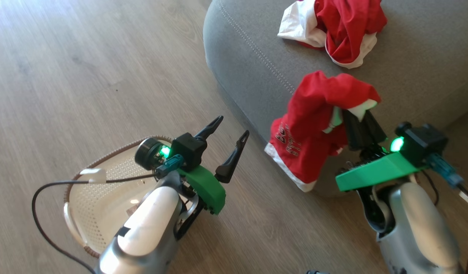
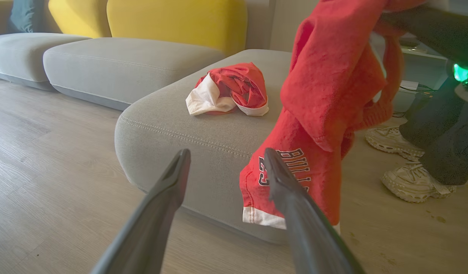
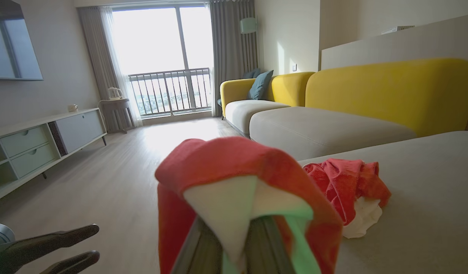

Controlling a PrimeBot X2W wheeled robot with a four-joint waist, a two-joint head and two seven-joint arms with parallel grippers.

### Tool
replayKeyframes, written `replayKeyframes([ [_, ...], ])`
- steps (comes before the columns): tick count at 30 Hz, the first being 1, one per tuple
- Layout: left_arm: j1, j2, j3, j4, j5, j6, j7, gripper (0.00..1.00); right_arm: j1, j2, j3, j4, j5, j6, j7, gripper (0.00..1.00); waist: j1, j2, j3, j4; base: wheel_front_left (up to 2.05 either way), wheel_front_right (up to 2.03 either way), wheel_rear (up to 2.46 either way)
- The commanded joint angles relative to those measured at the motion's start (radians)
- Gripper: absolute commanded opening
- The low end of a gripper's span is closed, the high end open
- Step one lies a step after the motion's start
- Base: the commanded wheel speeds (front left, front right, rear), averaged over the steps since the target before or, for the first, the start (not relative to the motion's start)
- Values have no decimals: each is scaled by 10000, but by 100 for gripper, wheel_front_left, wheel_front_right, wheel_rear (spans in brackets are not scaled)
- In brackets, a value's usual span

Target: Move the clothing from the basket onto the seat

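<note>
Shoes [image 2: 410,184] near seat [image 2: 173,121] | right end effector [image 1: 357,121] clamps red garment [image 1: 310,129] | left end effector [image 1: 234,126] wide

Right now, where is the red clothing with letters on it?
In the head view, the lettered garment hangs from the right gripper over the near edge of the seat.

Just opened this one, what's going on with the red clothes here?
The right gripper is shut on a lettered red garment, holding it up at the edge of the grey seat, hem hanging down the side. A second red garment lies crumpled on the seat. The left gripper is open and empty, near the white basket on the floor.
</note>
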Motion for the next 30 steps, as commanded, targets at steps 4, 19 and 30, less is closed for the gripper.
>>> replayKeyframes([
  [4,-696,44,175,-245,23,-39,-93,100,169,130,-189,-870,-213,-2,-65,0,0,0,286,-77,0,0,0],
  [19,-656,362,161,-201,416,-93,-93,100,-2707,-1215,-760,-1046,-890,-2,-65,0,0,0,1871,-87,0,0,0],
  [30,-989,785,-101,-153,615,-105,-93,100,-5601,-2841,-1088,-250,-1485,-2,-65,0,0,0,3275,537,0,0,0],
])
